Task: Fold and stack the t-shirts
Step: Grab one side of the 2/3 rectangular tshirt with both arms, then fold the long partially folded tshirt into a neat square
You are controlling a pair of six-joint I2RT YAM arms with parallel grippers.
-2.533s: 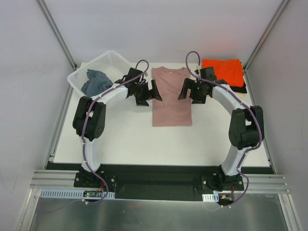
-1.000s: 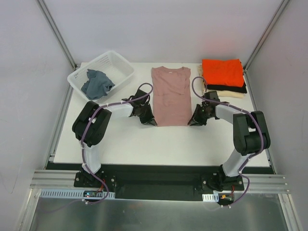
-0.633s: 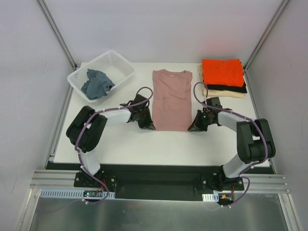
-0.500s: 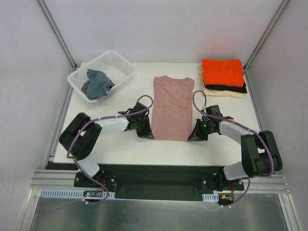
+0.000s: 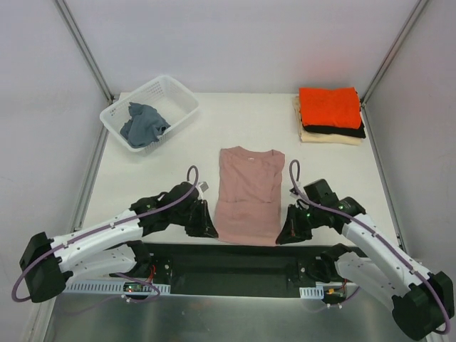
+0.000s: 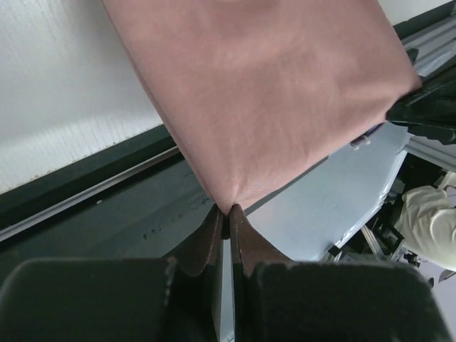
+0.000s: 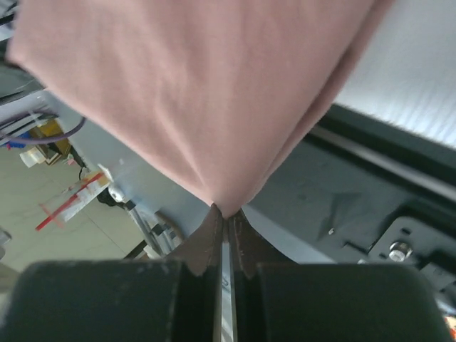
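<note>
Cloth lies in three places on the matte white table [image 5: 157, 178]. At the far left, one white plastic basket [image 5: 182, 92] with latticed walls holds a single crumpled grey-blue garment [image 5: 142, 122]. By the table's near edge, the left gripper [image 6: 226, 214] has its two dark, tapered fingers pressed together on the near left corner of the pink t-shirt [image 5: 246, 192], and the fabric puckers to a point where it is pinched. This shirt is smooth and soft. It lies in the near middle as a long rectangle, collar toward the far side, its near hem reaching just to the black rail [image 5: 235, 256] along the table's edge. The right gripper [image 7: 224, 212] is clamped the same way on the near right corner, jaws together on the cloth. At the far right sits one neat stack of three folded shirts: the orange t-shirt [image 5: 328, 105] on top, the black t-shirt [image 5: 335, 131] beneath it, and the cream t-shirt [image 5: 331, 140] at the bottom.
</note>
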